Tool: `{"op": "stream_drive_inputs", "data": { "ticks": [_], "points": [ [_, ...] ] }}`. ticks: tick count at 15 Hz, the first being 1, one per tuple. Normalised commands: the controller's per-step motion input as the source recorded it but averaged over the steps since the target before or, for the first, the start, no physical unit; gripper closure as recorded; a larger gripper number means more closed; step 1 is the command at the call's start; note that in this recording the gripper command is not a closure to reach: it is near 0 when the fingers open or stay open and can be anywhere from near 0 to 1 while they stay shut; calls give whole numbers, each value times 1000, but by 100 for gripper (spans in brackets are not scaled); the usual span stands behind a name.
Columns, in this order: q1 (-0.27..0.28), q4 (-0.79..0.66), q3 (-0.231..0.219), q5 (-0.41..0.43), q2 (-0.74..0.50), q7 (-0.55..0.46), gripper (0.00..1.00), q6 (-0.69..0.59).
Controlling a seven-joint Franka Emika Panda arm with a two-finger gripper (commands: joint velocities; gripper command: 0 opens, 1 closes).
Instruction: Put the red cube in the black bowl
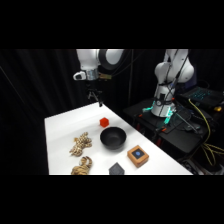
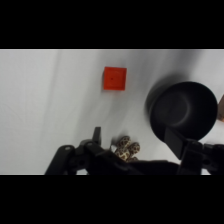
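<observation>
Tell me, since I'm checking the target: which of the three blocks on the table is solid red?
The red cube, behind the black bowl. The wooden block is tan with a dark blue centre; the flat block is dark grey.

You've got the red cube (image 2: 114, 78) on the white table (image 2: 45, 100), apart from the black bowl (image 2: 183, 110); a spotted brown object (image 2: 126, 148) sits by the gripper (image 2: 135, 145) linkage.

Two spotted objects (image 1: 80, 145) (image 1: 83, 165), tan block (image 1: 138, 155) (blue-centred), grey block (image 1: 116, 169).
</observation>
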Motion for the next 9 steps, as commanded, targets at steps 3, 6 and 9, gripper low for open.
{"op": "stream_drive_inputs", "data": {
  "ticks": [3,6,9],
  "points": [
    [-62,-72,-6,37,102,-225,0,347],
    [-83,-148,-16,24,51,-94,0,452],
    [-99,-200,-14,50,-7,-70,0,413]
  ]
}}
